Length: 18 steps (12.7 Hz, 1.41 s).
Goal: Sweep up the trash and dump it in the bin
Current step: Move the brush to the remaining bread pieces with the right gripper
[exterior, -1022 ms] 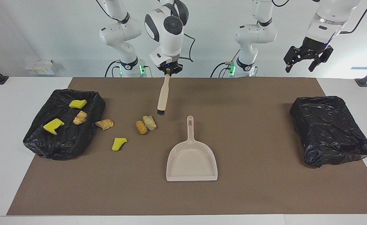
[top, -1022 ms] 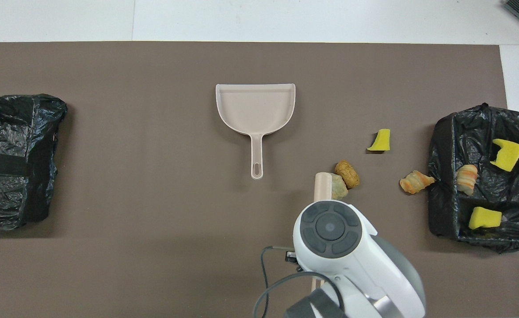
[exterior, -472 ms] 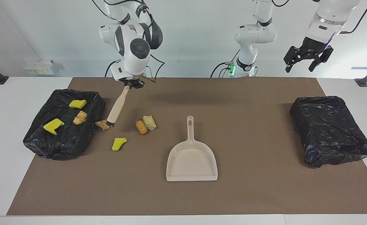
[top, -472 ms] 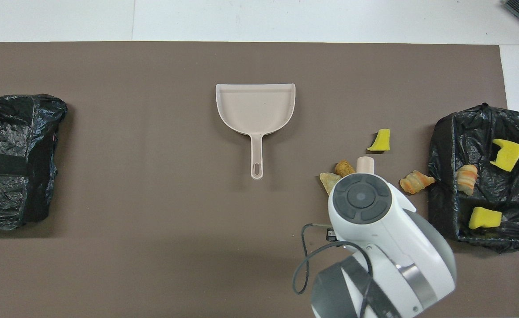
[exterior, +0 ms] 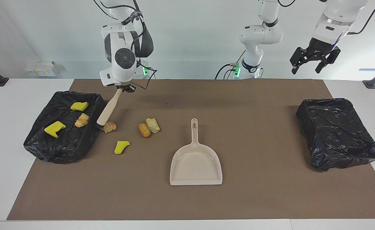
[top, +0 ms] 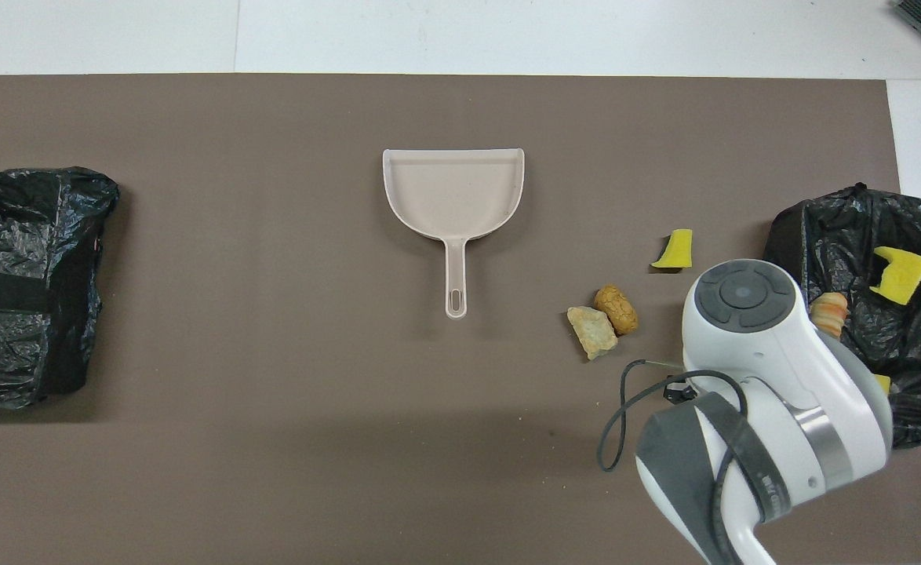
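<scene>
Right gripper [exterior: 122, 88]: clamping brush [exterior: 108, 109] handle, bristles touching bread lump [exterior: 110, 126] beside bin [exterior: 47, 145]. Advice: keep bristles low, push toward dustpan [exterior: 196, 166]. Left gripper [exterior: 313, 64]: waiting aloft, jaws apart.

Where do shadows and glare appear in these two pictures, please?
Facing view: a soft shadow lies on the brown mat by the brush; the window beside the left gripper glares. Overhead view: the right arm hides the brush; a broad shadow darkens the mat's near edge.

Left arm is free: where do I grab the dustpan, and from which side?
Take the dustpan by its narrow straight handle, which lies flat pointing toward the robots. Bring the open left gripper down from above, fingers straddling the handle's width; the pan itself looks too broad.
</scene>
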### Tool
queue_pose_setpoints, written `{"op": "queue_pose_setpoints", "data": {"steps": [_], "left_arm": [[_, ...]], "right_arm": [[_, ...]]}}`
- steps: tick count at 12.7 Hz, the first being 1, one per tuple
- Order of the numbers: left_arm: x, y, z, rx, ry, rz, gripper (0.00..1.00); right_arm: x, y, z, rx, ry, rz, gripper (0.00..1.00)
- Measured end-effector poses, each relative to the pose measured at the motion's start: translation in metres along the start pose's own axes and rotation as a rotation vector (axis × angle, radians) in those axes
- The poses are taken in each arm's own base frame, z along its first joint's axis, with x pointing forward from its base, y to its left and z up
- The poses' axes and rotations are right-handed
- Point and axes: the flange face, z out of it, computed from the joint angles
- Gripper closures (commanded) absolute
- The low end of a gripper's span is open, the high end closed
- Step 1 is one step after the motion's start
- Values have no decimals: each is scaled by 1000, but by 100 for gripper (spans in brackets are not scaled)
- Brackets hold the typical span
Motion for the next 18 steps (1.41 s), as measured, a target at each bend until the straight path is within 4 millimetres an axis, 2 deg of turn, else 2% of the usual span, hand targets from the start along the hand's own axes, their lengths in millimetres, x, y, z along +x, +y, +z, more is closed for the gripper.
{"op": "queue_pose_setpoints", "data": {"steps": [3, 6, 8, 10, 12, 15, 16, 18], "left_arm": [[0, 0, 0, 0, 0, 0, 0], [0, 0, 0, 0, 0, 0, 0], [0, 0, 0, 0, 0, 0, 0], [0, 0, 0, 0, 0, 0, 0], [0, 0, 0, 0, 0, 0, 0], [0, 0, 0, 0, 0, 0, 0], [0, 0, 0, 0, 0, 0, 0], [0, 1, 0, -1, 0, 2, 0]], "right_arm": [[-1, -2, 23, 20, 18, -4, 100], [8, 0, 30, 58, 50, -43, 100], [12, -9, 33, 80, 81, -74, 100], [7, -25, 30, 98, 97, -138, 100], [2, -42, 18, 164, 79, -194, 100], [-7, -67, -15, 179, 67, -247, 100], [-9, -70, -30, 168, 57, -257, 100], [-7, -61, -61, 161, 45, -256, 100]]}}
